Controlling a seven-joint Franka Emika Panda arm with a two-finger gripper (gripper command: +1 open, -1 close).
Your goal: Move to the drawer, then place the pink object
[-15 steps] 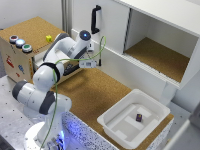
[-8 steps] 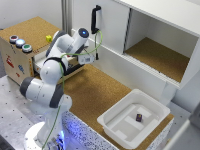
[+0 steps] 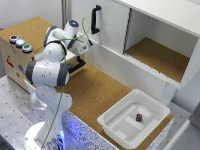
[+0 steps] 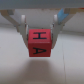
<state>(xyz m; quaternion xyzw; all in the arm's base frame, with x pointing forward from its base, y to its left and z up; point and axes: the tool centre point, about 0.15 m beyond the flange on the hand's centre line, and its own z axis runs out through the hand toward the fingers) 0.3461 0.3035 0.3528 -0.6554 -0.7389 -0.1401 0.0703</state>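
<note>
I saw the tool (image 4: pixel 40 31) clamped on the pink block (image 4: pixel 39 42), lettered H and A; only the wrist view showed this. In the exterior view the arm hid the drawer (image 3: pixel 75 64) partly. A white tray (image 3: pixel 116 119) sat on the worktop (image 3: pixel 95 95).

The pink cube (image 4: pixel 40 43) bears dark letters, an H on one face and an A on the face below. It sits level, clamped between the two fingers (image 4: pixel 21 22). The light-wood drawer (image 3: pixel 75 64) with its black bar handle (image 3: pixel 76 66) is mostly hidden behind the arm.
</note>
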